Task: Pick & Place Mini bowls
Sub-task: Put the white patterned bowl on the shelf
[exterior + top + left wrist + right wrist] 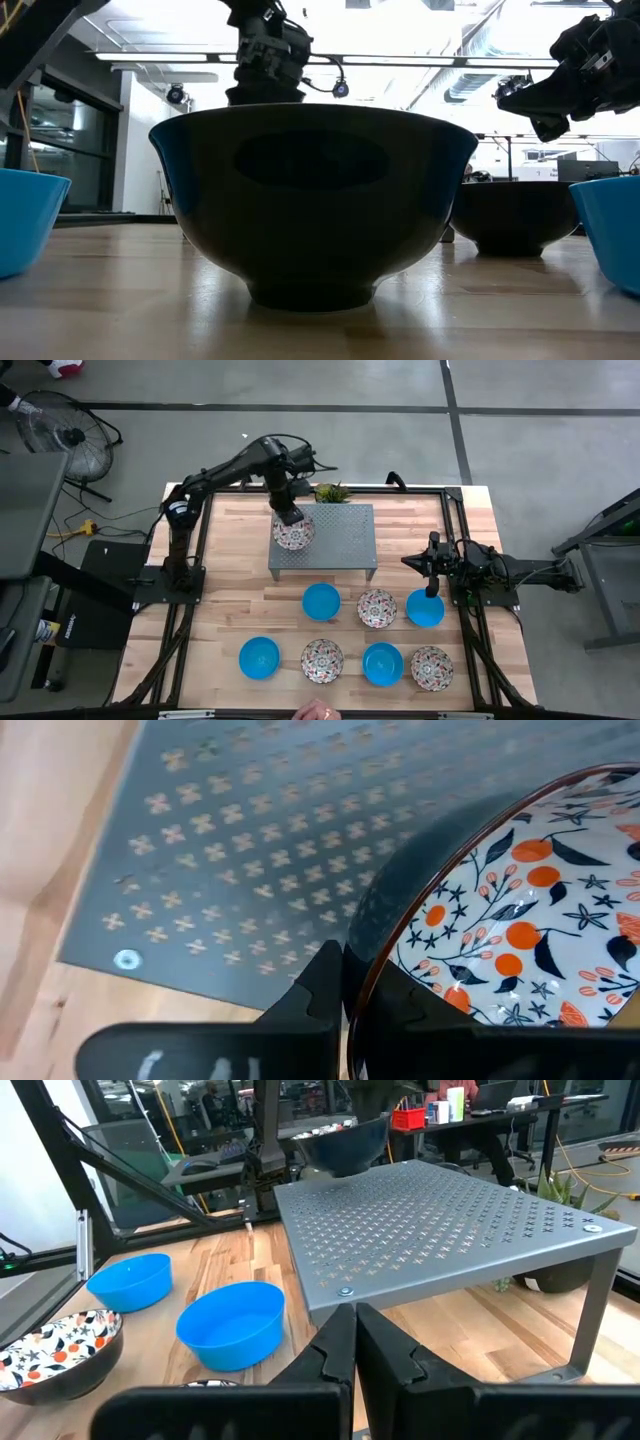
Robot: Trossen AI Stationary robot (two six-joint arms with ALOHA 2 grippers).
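My left gripper (289, 512) is shut on a floral mini bowl (293, 533) over the left part of the grey perforated platform (340, 540). In the right wrist view that bowl (345, 1142) shows dark at the platform's far corner. Several other mini bowls stand on their feet on the wooden table in front of the platform, among them a blue one (321, 601), a floral one (377, 608) and a blue one (425, 608). My right gripper (355, 1345) waits shut at the table's right side (412, 561) and holds nothing. My left gripper pinches the floral bowl's rim (372, 955), with one finger (318, 988) outside the wall and the other (415, 1005) inside the bowl. The fingers come steeply from above. The bowl sits mouth up, low over the platform (230, 850); I cannot tell whether its foot touches it.
A small green plant (330, 492) stands behind the platform. The platform's right half (355, 530) is bare. A person's hand (315, 712) shows at the table's near edge. In the low view one bowl (312, 200) fills the foreground and hides most of the table.
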